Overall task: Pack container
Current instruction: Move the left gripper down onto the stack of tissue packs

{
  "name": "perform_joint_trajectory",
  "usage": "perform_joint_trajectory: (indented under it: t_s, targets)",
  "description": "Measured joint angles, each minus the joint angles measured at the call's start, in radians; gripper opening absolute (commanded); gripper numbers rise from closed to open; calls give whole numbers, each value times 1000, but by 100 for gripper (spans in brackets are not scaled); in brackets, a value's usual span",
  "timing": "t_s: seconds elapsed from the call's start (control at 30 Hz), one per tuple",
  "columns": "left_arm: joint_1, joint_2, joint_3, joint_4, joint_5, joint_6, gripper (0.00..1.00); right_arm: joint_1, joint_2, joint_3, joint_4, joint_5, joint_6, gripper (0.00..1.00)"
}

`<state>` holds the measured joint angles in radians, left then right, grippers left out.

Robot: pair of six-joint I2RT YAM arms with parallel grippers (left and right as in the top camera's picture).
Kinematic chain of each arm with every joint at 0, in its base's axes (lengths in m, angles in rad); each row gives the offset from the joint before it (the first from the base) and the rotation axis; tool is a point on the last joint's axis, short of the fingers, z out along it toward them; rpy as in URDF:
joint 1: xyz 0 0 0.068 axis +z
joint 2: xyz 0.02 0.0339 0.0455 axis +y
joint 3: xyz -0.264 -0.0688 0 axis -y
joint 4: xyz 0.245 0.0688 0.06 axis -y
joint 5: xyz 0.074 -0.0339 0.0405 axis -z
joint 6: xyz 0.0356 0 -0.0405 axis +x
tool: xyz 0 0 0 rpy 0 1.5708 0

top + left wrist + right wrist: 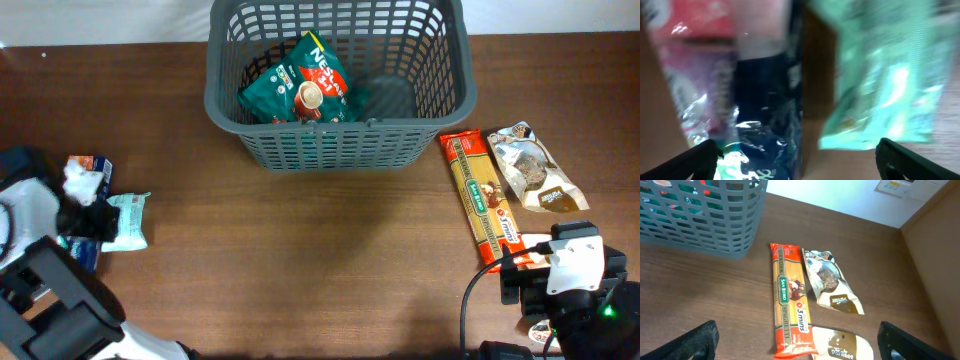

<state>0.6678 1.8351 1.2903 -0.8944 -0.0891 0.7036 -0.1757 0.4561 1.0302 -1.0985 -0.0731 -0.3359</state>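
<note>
- The right gripper [800,342] is nearest, at the near right of the table [300,250]; its two dark fingers stand wide apart and hold nothing; the table top is brown with a fine wood grain
- Just under this gripper lies a cream pouch [842,347], smooth and a little shiny, with rounded corners
- Beside it lies the spaghetti pack [789,302], a long, flat, narrow rectangle of orange-red film with a green label; a little further is a second pouch [832,282], pale and glossy, with wrinkled edges and a dark brown picture; it lies just beside the far end of the spaghetti pack
- The left gripper [799,157] is at the near left; its jaws are also wide open, with nothing clamped; the left wrist view is blurred, so I cannot tell if the fingers touch the packets below
- Under it are soft foil packets: a mint-green packet [880,85] with a fine ribbed pattern, and a dark blue and pink packet [765,130] with bright reflections
- The container [340,140] stands furthest, at the far middle of the table, upright; it is grey plastic, rectangular, with slotted lattice walls and a thick rim
- Inside it, toward its left, a green glossy pouch [305,85] with a cup picture lies tilted
</note>
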Motion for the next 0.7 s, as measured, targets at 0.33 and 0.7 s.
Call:
perform_joint_trajectory:
  t_s: [0.33,0.7]
  targets:
    - [126,0,0,40,59,0,97,0,0,0,0,0,-1,99]
    - [126,7,0,58,67,62,96,0,0,0,0,0,0,99]
